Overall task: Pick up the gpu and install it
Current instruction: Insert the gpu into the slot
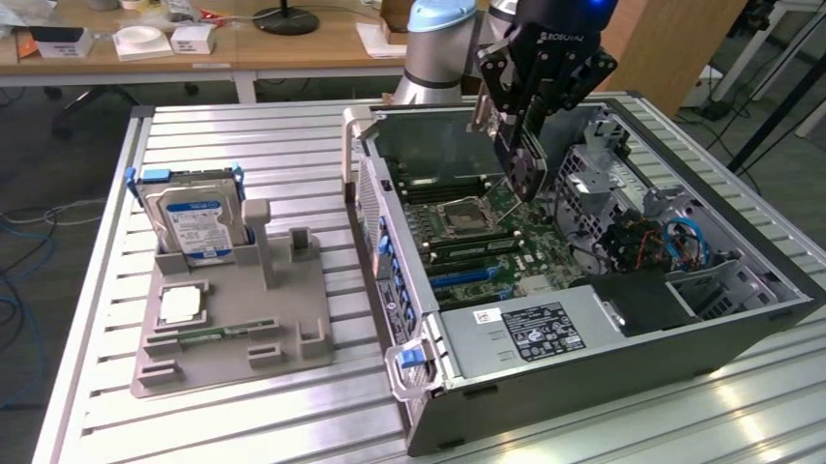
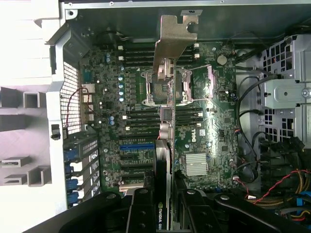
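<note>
Closest to me on the slatted surface [image 1: 258, 425] lies the open computer case [image 1: 722, 338], on its side, its labelled power supply [image 1: 536, 329] at the near end. To the exterior view's left of it sits a grey holder [image 1: 232, 367] with a hard drive [image 1: 193, 217] standing upright in it and a small memory stick [image 1: 213, 333] lying flat. Further in, the motherboard [image 1: 516, 242] is laid bare, with a blue expansion slot [image 1: 465, 277] that carries nothing. Above the board, near the processor socket, hangs the gpu [image 1: 523, 169], on edge and steeply tilted. The end effector [image 1: 523, 116] grips it between narrowly set fingers [image 2: 141, 213], and its silver bracket [image 2: 172, 43] points away from the wrist toward the case's far wall. By my reckoning the picking up is done: the card is off the holder and already inside the case opening. The installing is not, since the card's lower edge looks clear of the board and sits in no slot. Behind stand the arm's base [image 1: 432, 58] and some desks [image 1: 297, 48].
</note>
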### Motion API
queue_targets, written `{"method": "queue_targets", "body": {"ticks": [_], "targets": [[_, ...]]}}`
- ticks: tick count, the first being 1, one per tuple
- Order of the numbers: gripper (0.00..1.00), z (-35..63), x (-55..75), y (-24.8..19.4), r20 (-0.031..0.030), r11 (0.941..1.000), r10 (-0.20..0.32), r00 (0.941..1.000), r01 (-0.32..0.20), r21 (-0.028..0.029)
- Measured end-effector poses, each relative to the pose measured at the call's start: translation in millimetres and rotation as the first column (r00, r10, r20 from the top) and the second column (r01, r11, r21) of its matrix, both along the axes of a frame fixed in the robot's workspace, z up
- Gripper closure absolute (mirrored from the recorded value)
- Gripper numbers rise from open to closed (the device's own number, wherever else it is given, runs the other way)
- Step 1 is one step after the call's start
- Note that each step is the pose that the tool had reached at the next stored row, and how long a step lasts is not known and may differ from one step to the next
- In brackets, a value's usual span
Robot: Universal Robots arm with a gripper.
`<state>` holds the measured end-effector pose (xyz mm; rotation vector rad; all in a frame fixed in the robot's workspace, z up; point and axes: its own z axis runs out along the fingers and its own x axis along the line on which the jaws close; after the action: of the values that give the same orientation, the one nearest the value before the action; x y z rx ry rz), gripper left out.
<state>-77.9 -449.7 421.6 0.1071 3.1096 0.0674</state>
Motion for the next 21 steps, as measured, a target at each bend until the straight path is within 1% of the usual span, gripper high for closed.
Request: {"method": "queue_targets", "body": {"ticks": [12, 21], "targets": [[0.74, 0.0, 0.0, 0.0, 0.0, 0.9991, 0.042, 0.9991, -0.042, 0.0], [0.74, -0.1, 0.0, 0.0, 0.0, 0.9962, 0.087, 0.9962, -0.087, 0.0]]}}
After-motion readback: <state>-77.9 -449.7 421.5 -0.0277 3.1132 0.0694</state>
